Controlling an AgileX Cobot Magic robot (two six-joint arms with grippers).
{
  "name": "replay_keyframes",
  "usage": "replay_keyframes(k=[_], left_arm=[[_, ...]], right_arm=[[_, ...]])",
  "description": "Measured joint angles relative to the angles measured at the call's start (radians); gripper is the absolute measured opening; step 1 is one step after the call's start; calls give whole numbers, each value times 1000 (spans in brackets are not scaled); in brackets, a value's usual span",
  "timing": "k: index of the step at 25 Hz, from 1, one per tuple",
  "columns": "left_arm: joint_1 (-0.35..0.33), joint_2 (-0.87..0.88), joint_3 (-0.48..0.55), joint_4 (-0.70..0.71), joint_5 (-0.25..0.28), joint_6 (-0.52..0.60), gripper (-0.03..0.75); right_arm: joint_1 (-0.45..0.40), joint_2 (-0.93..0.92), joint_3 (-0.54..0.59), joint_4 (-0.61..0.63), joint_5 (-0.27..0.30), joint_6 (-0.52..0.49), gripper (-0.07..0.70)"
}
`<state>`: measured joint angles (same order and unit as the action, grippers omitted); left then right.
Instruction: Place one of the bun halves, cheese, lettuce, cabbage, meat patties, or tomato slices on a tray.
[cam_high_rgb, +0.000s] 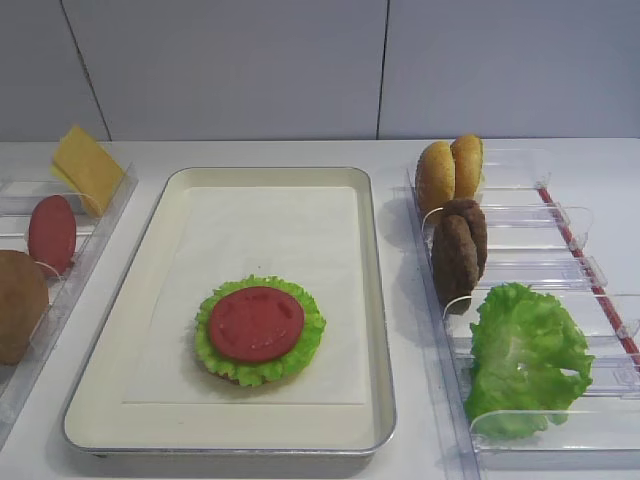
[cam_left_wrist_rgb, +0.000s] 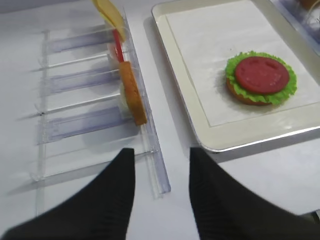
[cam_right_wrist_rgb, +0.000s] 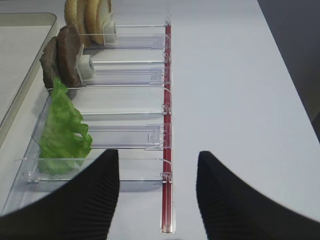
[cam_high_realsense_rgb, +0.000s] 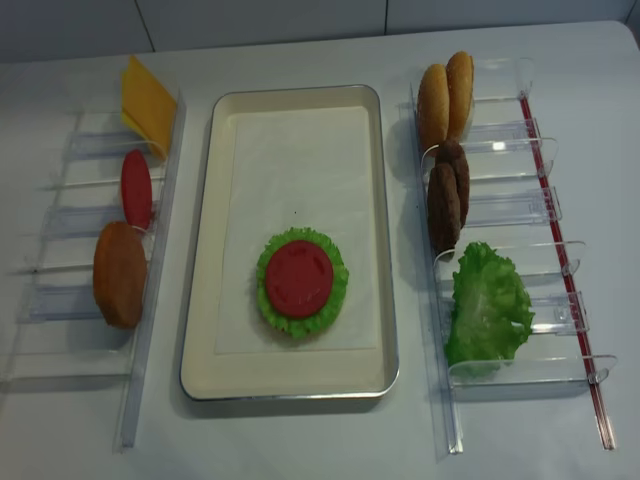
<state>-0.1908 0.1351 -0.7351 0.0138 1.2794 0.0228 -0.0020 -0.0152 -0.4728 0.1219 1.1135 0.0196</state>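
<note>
1. The big cream metal tray (cam_high_realsense_rgb: 205, 250) with white paper sits in the middle of the white tabletop (cam_high_realsense_rgb: 300, 440).
2. On the tray lies a stack: a brown bun half, a round green lettuce leaf (cam_high_realsense_rgb: 335, 300), and a flat red tomato slice (cam_high_realsense_rgb: 298, 278) on top.
3. Left of the tray, clear plastic bins (cam_high_realsense_rgb: 70, 300) hold a yellow cheese square (cam_high_realsense_rgb: 148, 103), another red tomato slice (cam_high_realsense_rgb: 136, 188) and a brown bun half (cam_high_realsense_rgb: 120, 273), all standing on edge.
4. Right of the tray stand two golden bun halves (cam_high_realsense_rgb: 446, 98), dark brown meat patties (cam_high_realsense_rgb: 448, 196) and a big loose lettuce leaf (cam_high_realsense_rgb: 488, 310).
5. The left pincer (cam_left_wrist_rgb: 161, 165) is spread and holds nothing.
6. The right pincer (cam_right_wrist_rgb: 157, 170) is spread and holds nothing too.
7. The cheese looks thin, light and bendy, so pinch its top edge softly.
</note>
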Motion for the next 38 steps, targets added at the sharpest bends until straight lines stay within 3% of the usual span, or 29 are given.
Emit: replay_keyframes(k=[11, 15, 20, 25, 31, 38], left_arm=[[0, -146, 205, -36, 4, 79, 234], [0, -152, 233, -46, -66, 89, 232], [0, -152, 243, -40, -93, 72, 231], [0, -152, 245, -6, -94, -45, 231], [0, -152, 245, 26, -96, -59, 231], [85, -152, 245, 46, -96, -61, 230]], right_arm=[[0, 0, 0, 0, 0, 0, 378], [0, 0, 0, 0, 0, 0, 378], [0, 0, 0, -2, 0, 0, 378], [0, 0, 0, -17, 0, 2, 378], [0, 0, 0, -18, 0, 2, 378], [0, 0, 0, -33, 0, 2, 378]])
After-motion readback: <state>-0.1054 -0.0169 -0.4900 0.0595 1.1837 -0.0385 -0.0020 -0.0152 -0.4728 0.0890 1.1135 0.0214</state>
